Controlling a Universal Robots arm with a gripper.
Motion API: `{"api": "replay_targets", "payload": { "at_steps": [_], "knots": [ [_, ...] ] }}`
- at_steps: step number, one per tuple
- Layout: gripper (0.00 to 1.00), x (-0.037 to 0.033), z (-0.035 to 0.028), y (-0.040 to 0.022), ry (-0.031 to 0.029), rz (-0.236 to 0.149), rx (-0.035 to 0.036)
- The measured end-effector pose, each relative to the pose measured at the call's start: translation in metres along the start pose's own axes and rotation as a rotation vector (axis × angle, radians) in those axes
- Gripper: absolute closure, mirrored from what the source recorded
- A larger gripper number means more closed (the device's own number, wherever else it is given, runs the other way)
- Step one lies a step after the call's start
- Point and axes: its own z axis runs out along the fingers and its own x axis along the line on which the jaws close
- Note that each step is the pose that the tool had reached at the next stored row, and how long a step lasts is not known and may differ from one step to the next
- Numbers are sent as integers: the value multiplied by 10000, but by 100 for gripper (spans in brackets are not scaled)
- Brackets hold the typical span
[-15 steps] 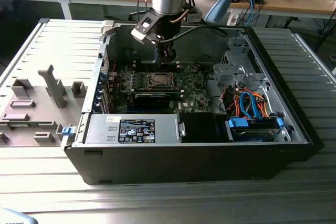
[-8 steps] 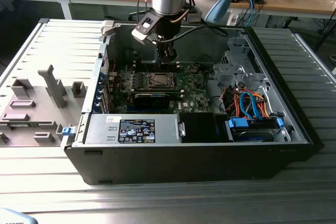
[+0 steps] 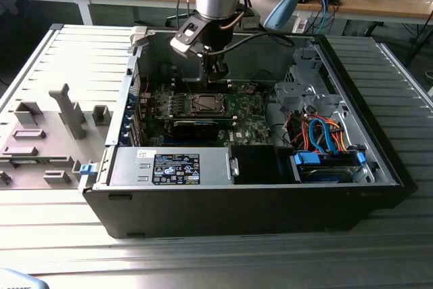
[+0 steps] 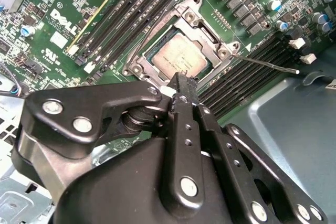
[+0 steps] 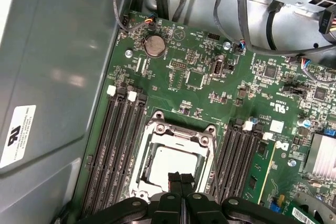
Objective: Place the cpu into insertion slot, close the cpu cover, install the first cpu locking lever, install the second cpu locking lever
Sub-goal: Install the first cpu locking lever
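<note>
Two banks of memory slots flank the cpu, flat under its cover; one lever juts sideways; the clenched, empty gripper is right over it.

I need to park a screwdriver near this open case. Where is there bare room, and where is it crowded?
Free: the ribbed table in front of the case and along its side at the exterior view's right. Crowded: the motherboard under the gripper, the cables, and the fixtures at the exterior view's left.
</note>
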Motion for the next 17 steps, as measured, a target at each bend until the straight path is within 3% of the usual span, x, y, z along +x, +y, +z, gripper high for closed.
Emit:
{"api": "replay_targets", "payload": {
  "at_steps": [17],
  "knots": [
    [89,-1,0,1,-4,-405,-15]
  ]
}}
